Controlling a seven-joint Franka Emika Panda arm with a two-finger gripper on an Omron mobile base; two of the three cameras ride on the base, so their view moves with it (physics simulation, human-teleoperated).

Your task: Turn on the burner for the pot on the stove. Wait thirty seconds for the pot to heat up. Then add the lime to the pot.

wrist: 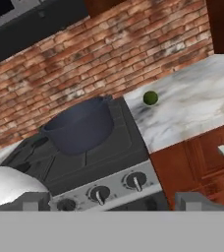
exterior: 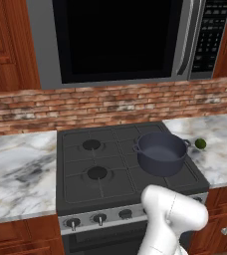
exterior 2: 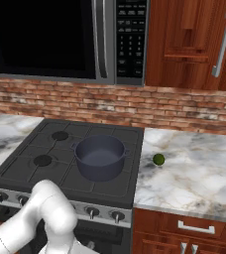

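Pot point(exterior: 161, 153) sits on the front right burner of the stove point(exterior: 85, 191), lidless, nothing visible inside. Lime point(exterior: 200, 144) lies on the marble surface point(exterior: 220, 159) just right of the stove, near the pot but not touching it. No flame visible under the pot; judged: burner not yet lit, knob step in hand.

Claw point(wrist: 113, 205): both tips sit wide apart at the bottom of the hand view, open, holding nothing. It hangs in front of the stove's silver front strip, apart from the knobs point(wrist: 136, 181).

Arm's elbow point(exterior: 177, 211) covers the right end of the knob row in the left base view, so that view cannot say which knob serves the pot's burner. The right base view shows two knobs point(exterior 2: 117, 216) below the pot's side of the stove.

Judgement for the step:
- pick the knob on the pot's side; which of the two feeds the front burner I cannot tell;
- square the claw on the knob, tips either side of its ridge;
- close firmly, then rotate the wrist without pulling outward;
- check for flame before counting the wait.

Risk: wrong knob lights a bare burner.
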